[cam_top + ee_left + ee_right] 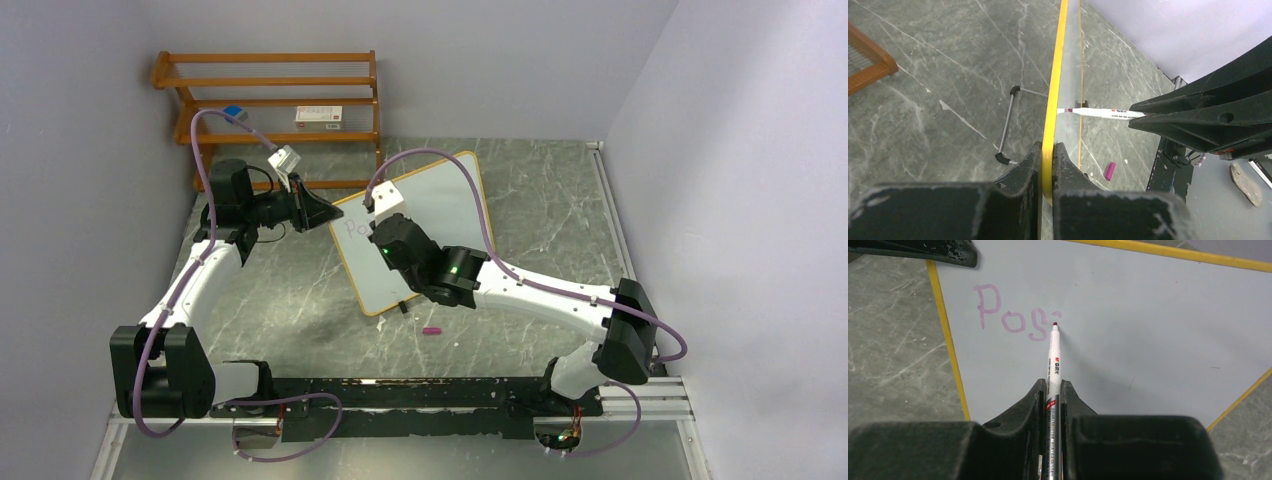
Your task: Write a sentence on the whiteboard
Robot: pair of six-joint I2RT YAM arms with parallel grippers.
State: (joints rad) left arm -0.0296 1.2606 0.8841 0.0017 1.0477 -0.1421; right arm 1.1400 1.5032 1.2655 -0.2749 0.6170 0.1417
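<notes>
The whiteboard point(445, 205) stands tilted on the grey table, its frame yellow-toned. My left gripper point(322, 212) is shut on the board's left edge; the left wrist view shows the frame point(1054, 95) pinched between its jaws point(1048, 155). My right gripper point(385, 240) is shut on a white marker point(1054, 365), whose tip touches the whiteboard face point(1128, 315). The sentence point(1015, 315) reads "Pos" in purple, with a dot just past it at the marker tip. The marker also shows in the left wrist view point(1103, 113).
A purple marker cap point(431, 330) lies on the table in front of the board, also in the left wrist view point(1109, 170). A wooden shelf rack point(270, 100) stands at the back left. The board's wire foot point(1007, 130) rests behind it.
</notes>
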